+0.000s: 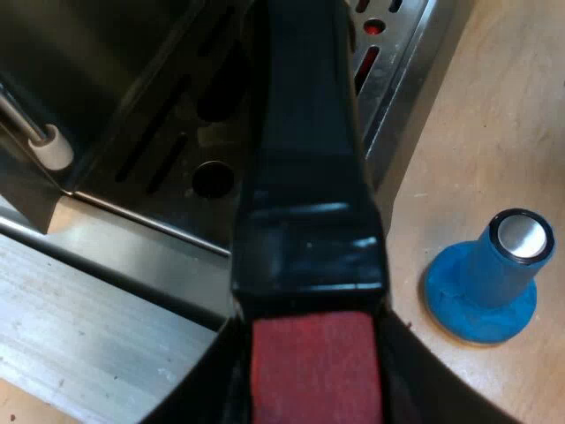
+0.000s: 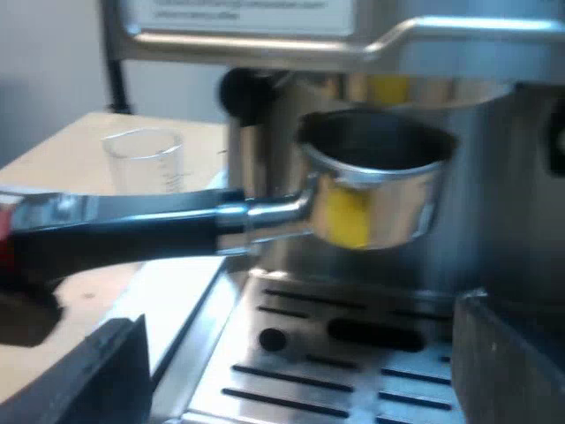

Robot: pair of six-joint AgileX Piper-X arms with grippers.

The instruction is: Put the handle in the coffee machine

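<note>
Holder [image 2: 375,190] up in the air at the front of the espresso machine [image 2: 494,53], metal cup just under the round head, open top showing, not locked in. Dark handle [image 1: 305,132] reaching out away from the machine, red end [image 1: 316,353] far from the cup. Left gripper [image 1: 313,389] clamped tight on that red end, one black finger on each side. Right gripper [image 2: 300,367] low and near the drip tray [image 2: 371,393], fingers [image 2: 97,375] wide apart, holding nothing. Blue tamper [image 1: 485,278] standing upright on the wooden table [image 1: 503,106], near the tray's corner but not touching it. Measuring glass [image 2: 146,159] on the table too, past the handle, well apart from it.
</note>
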